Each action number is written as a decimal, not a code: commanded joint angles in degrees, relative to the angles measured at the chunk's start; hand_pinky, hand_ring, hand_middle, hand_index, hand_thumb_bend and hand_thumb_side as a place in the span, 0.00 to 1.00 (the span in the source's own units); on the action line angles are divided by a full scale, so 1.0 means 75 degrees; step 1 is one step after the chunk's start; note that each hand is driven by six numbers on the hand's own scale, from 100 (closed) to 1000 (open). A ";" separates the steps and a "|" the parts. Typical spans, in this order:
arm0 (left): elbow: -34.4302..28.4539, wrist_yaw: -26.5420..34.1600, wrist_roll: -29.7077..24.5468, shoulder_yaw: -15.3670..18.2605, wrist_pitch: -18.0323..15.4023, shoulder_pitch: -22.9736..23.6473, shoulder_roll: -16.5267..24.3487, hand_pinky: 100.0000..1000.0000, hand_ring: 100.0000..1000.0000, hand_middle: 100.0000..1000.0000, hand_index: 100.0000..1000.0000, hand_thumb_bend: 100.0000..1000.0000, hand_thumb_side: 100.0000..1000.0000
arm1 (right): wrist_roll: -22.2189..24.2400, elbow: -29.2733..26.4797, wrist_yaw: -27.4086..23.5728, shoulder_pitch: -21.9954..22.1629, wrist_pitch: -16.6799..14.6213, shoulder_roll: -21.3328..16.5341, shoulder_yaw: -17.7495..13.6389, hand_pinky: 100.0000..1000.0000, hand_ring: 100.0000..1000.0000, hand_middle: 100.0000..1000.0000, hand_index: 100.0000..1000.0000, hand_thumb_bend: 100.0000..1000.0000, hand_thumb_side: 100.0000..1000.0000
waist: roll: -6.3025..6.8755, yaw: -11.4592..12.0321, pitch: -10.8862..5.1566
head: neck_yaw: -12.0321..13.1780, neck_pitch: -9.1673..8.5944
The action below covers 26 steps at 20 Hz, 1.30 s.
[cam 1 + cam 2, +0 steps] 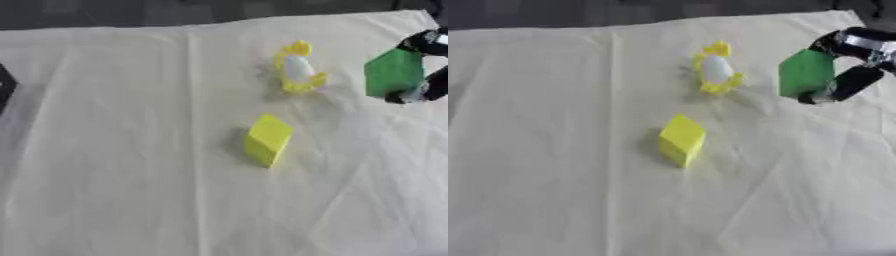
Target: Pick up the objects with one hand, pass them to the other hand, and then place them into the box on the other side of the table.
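Note:
My right hand [852,75] comes in from the right edge and is shut on a green block [805,73], fingers curled round its far and near sides, well above the cloth. A yellow block [681,139] lies tilted near the middle of the table. Beyond it rests a yellow toy with a white oval middle [716,68], to the left of the green block. My left hand shows in neither view.
A white wrinkled cloth [105,150] covers the table, with a dark strip of floor beyond its far edge. A dark shape [5,86] pokes in at the left edge in the left eye view.

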 commanded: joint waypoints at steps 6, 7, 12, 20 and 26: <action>-0.0323 -0.0155 -0.0272 -0.0145 0.0075 -0.0632 0.0693 0.73 0.77 0.81 0.84 0.10 0.75 | -0.0711 -0.1022 -0.0483 -0.0695 0.0918 0.0339 0.0253 0.77 0.54 0.22 0.50 0.01 0.00 | 0.0118 -0.0018 -0.0447 | 0.0080 0.0163; -0.0352 -0.0196 -0.0330 -0.0185 0.0111 -0.0740 0.0786 0.73 0.77 0.81 0.84 0.10 0.74 | -0.0821 -0.1065 -0.0519 -0.0826 0.1031 0.0507 0.0337 0.77 0.54 0.22 0.49 0.00 0.00 | 0.0118 -0.0023 -0.0473 | 0.0071 0.0165; -0.0489 -0.0417 -0.0684 -0.0445 0.0333 -0.1412 0.1301 0.73 0.77 0.81 0.84 0.10 0.66 | -0.1408 -0.1101 -0.0672 -0.1390 0.1491 0.1345 0.0754 0.75 0.53 0.22 0.50 0.00 0.00 | 0.0137 -0.0016 -0.0575 | 0.0018 0.0248; -0.0440 -0.1068 -0.1994 -0.1361 0.1130 -0.2786 0.1825 0.75 0.77 0.81 0.84 0.11 0.58 | -0.2039 -0.1031 -0.0140 -0.2102 0.1638 0.2418 0.1576 0.77 0.54 0.24 0.51 0.00 0.00 | 0.0163 0.0045 -0.0668 | -0.0152 0.0295; -0.0194 -0.1936 -0.3418 -0.2290 0.1732 -0.3846 0.1853 0.76 0.78 0.80 0.84 0.15 0.52 | -0.2091 -0.0858 0.0092 -0.2488 0.1689 0.3011 0.2112 0.75 0.54 0.24 0.51 0.00 0.00 | 0.0150 0.0157 -0.0705 | -0.0275 0.0296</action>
